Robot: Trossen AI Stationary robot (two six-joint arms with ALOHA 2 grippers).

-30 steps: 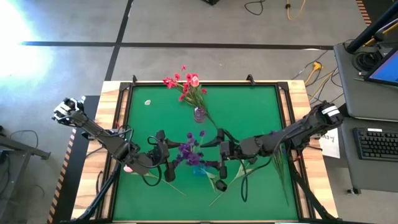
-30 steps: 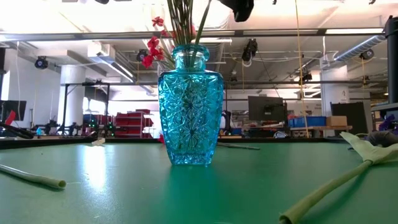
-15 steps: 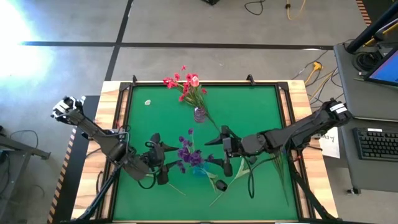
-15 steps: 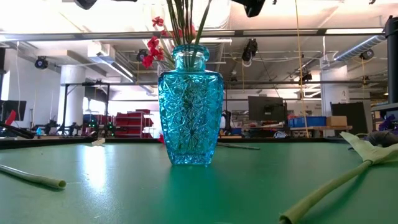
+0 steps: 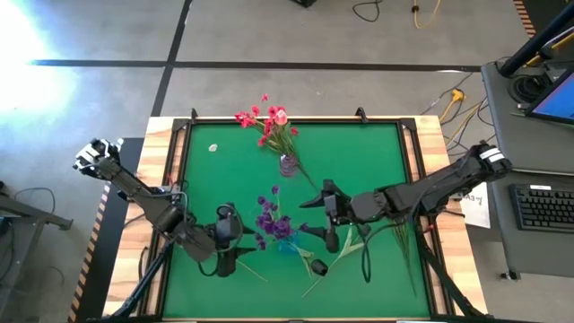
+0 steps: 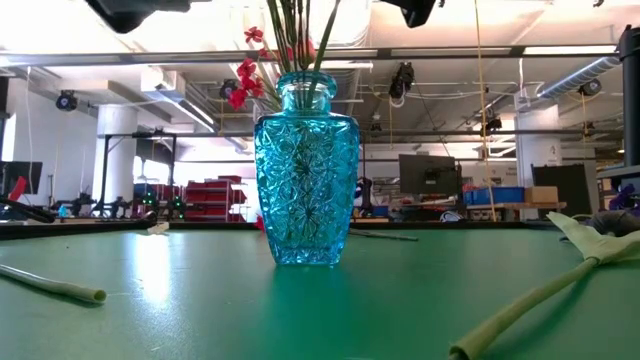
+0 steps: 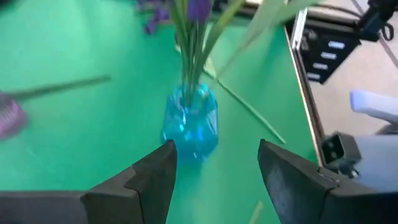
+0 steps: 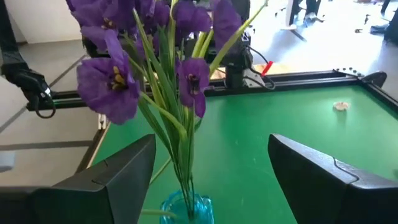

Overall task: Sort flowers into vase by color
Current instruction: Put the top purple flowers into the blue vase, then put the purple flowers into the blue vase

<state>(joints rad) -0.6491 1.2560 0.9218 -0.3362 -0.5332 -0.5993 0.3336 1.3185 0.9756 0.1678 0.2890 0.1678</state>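
The right gripper (image 5: 328,215) stood open and empty at three o'clock of the blue vase (image 5: 283,244) with the purple flowers (image 5: 272,222). The loose stems (image 5: 345,256) lay at five o'clock, slanting, nearer it than the left gripper (image 5: 226,240), also open and empty.

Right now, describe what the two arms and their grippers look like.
Both arms are dark, jointed and slim. The left arm ends in a pale grey base, and the right arm has a white band. The left gripper and right gripper have broad, flat, dark fingers.
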